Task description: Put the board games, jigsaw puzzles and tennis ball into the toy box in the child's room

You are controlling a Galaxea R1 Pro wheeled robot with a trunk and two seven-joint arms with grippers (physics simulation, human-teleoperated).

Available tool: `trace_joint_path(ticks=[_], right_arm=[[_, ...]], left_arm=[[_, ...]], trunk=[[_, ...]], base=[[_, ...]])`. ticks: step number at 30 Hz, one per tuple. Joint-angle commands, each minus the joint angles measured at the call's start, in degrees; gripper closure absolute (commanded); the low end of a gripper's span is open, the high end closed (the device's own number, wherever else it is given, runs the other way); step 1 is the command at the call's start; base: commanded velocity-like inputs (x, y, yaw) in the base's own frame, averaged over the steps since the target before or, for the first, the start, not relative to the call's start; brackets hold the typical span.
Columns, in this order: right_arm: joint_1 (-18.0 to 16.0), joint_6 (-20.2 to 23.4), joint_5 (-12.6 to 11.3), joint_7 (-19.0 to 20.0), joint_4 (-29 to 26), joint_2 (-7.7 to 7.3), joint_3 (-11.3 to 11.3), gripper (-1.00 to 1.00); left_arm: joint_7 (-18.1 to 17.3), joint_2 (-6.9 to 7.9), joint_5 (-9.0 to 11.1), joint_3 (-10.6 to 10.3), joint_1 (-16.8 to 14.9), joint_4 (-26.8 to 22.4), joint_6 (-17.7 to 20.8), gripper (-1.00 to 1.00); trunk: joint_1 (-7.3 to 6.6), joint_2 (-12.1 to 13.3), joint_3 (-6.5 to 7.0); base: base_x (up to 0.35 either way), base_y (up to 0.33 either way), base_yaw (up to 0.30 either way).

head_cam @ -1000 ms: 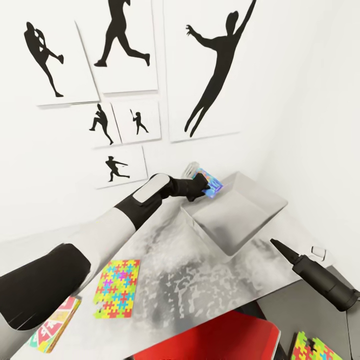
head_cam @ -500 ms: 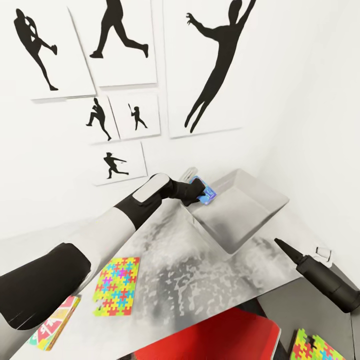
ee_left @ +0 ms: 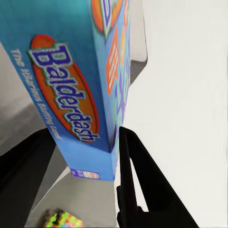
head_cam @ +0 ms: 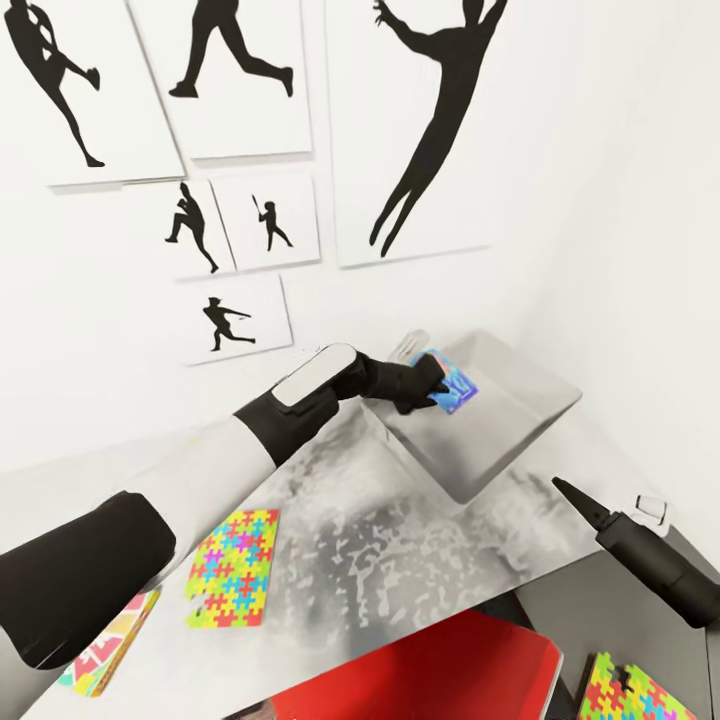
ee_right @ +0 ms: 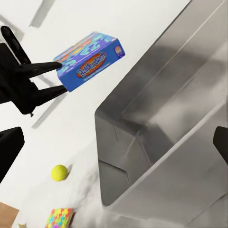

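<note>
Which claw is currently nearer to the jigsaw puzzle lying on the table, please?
Neither is close; the left claw is somewhat nearer. The right claw hovers off the table's far-right edge, well beyond the jigsaw puzzle. The left claw is nearer, holding the Balderdash box over the toy box.

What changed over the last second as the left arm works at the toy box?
The left tool, shut on the blue board game, carried it from the toy box's near rim further in over the tray, still lifted. The head camera tilted slightly. The jigsaw puzzle on the table and the right tool stayed put.
</note>
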Motion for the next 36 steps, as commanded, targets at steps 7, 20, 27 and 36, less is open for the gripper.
trace_joint_path(ticks=[7, 20, 27, 36], right_arm=[[0.0, 0.4, -0.3, 0.2, 0.0, 0.00, -0.9, -1.00], [0.0, 0.5, -0.2, 0.3, 0.1, -0.01, -2.3, -1.00], [0.0, 0.5, -0.2, 0.3, 0.1, -0.02, -2.4, -1.00], [0.0, 0.4, -0.2, 0.3, 0.1, -0.01, -2.4, -1.00]], left_arm=[[3.3, 0.00, 4.3, -3.0, -0.1, -0.3, -0.3, 1.00], [3.7, 0.00, 4.9, -7.9, -0.1, -0.2, -4.9, 1.00], [3.3, 0.00, 4.9, -9.7, -0.1, -0.2, -6.0, 1.00], [3.1, 0.00, 4.9, -10.4, -0.1, -0.2, -6.5, 1.00]], trunk=[[0.02, -0.1, -0.74], [0.02, -0.1, -1.96], [0.02, -0.1, -2.62], [0.02, -0.1, -3.33]], base=[[0.000, 0.000, 0.000], [0.000, 0.000, 0.000], [0.000, 0.000, 0.000], [0.000, 0.000, 0.000]])
